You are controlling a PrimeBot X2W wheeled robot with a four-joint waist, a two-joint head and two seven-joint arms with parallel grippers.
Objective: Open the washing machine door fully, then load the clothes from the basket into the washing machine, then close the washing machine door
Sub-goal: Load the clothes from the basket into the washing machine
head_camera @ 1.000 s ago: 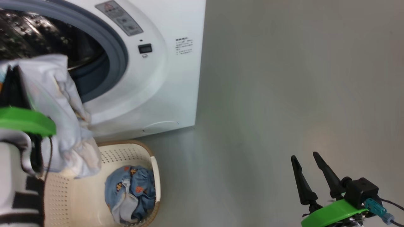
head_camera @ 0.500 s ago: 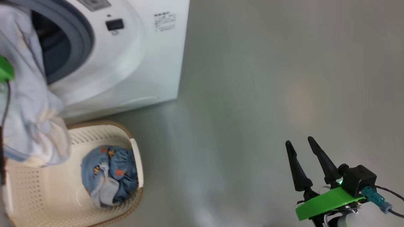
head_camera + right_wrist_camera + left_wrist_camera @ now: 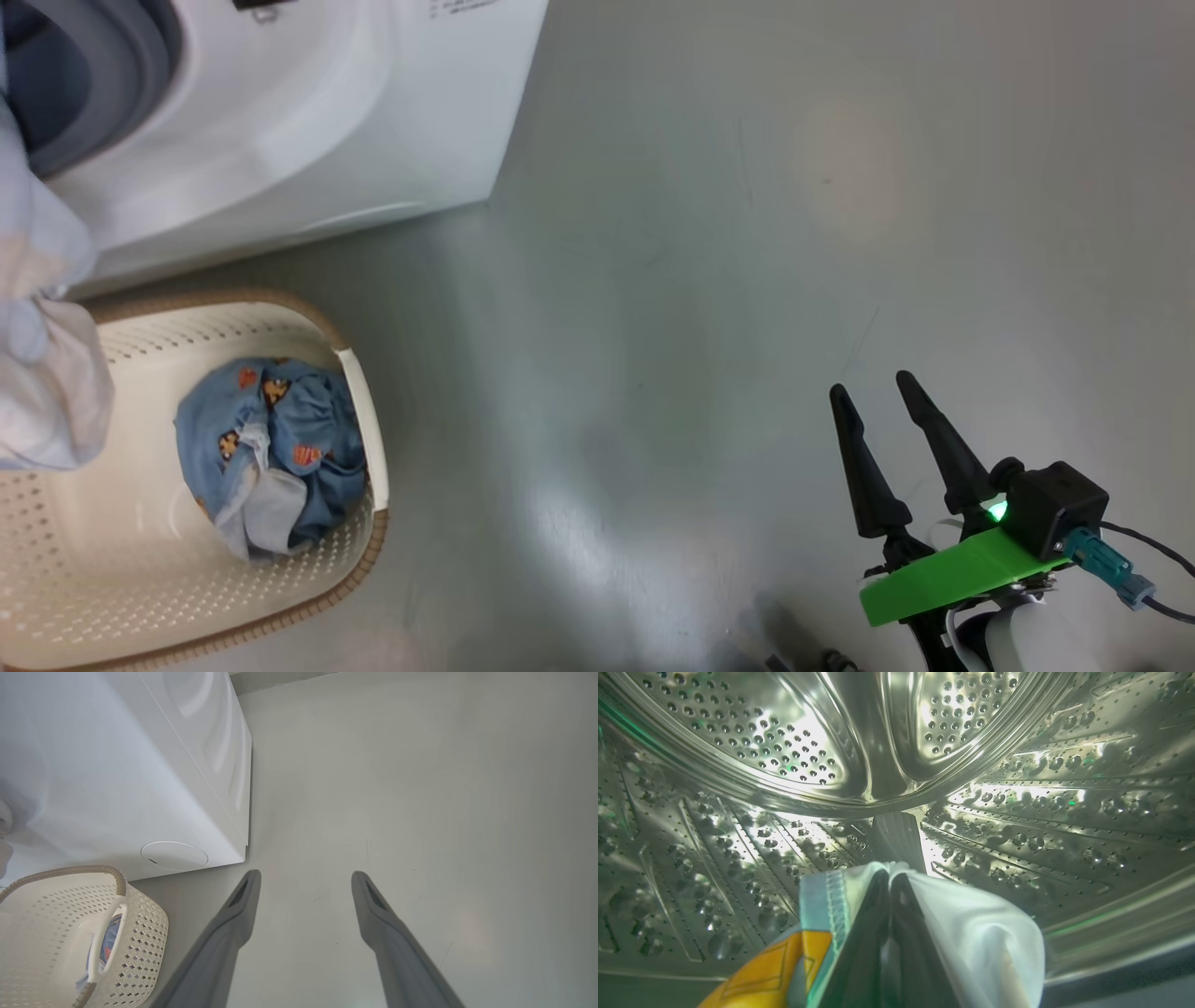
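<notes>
The white washing machine (image 3: 308, 121) has its mouth uncovered, showing the grey rubber seal (image 3: 140, 56) and shiny perforated steel drum (image 3: 784, 751). Just in front of it sits the cream perforated basket (image 3: 187, 331) with a brown braided rim. A crumpled blue garment (image 3: 308, 420) with orange figures lies at the basket's right end. A pale garment (image 3: 47, 401) hangs over its left side, the upper end reaching into the drum.

The left gripper (image 3: 891, 875) is inside the steel drum (image 3: 784, 756), its dark fingers pressed together on a pale garment (image 3: 971, 933) draped over both of them. An orange print (image 3: 770, 970) shows on the cloth nearest the drum's mouth. Just past the fingertips, a rib (image 3: 896, 835) runs along the drum's floor to its perforated back wall.
</notes>
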